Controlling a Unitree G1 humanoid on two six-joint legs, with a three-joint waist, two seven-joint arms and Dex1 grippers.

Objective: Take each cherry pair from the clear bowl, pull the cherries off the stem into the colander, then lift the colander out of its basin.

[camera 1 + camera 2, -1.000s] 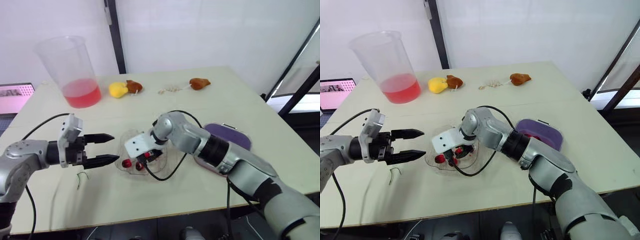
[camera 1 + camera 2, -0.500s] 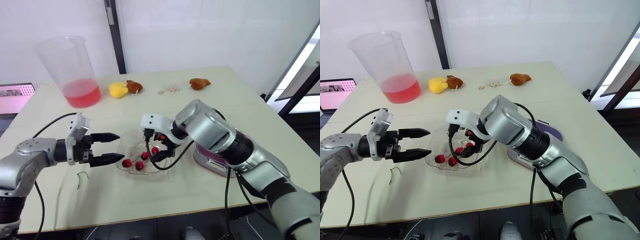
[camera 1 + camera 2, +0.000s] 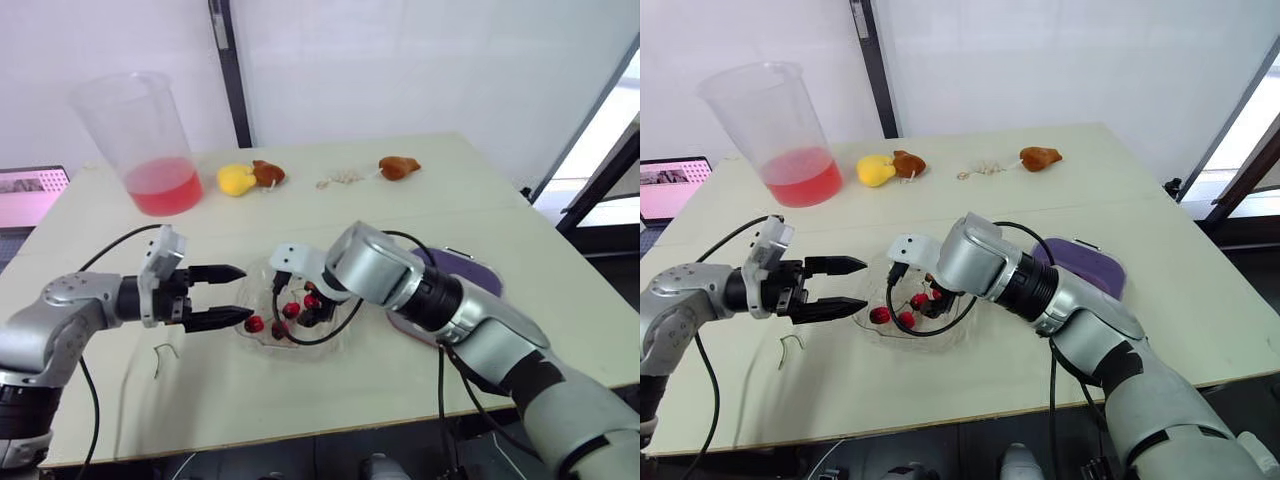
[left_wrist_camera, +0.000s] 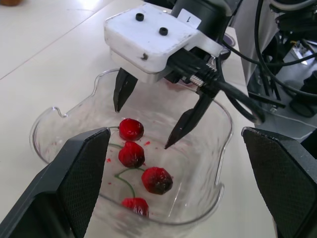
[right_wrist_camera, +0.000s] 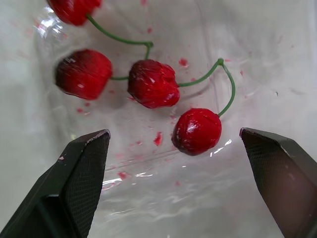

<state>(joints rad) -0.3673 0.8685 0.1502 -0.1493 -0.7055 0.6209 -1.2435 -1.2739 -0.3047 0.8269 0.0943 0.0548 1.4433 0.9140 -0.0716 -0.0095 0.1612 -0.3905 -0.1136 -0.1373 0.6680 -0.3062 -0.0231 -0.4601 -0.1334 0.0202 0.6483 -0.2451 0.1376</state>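
The clear bowl (image 3: 262, 268) sits mid-table and holds several red cherries (image 4: 131, 154) joined by green stems (image 5: 119, 37). My right gripper (image 4: 142, 127) hangs open inside the bowl, its fingertips just above the cherries and nothing between them. The cherries lie below its open fingers without contact. My left gripper (image 3: 246, 293) is open at the bowl's left rim, pointing at the cherries. The purple colander (image 3: 470, 275) stands to the right, largely hidden behind my right arm.
A tall clear cup (image 3: 150, 150) with red liquid stands at the back left. A yellow toy (image 3: 237, 180) and two brown toys (image 3: 398, 166) lie along the back. A loose green stem (image 3: 163, 352) lies on the table beside my left arm. A laptop (image 3: 30, 195) is at the far left.
My left gripper has moved slightly right at the bowl's rim. My right gripper rose and turned its wrist, then came back down over the cherries, still open.
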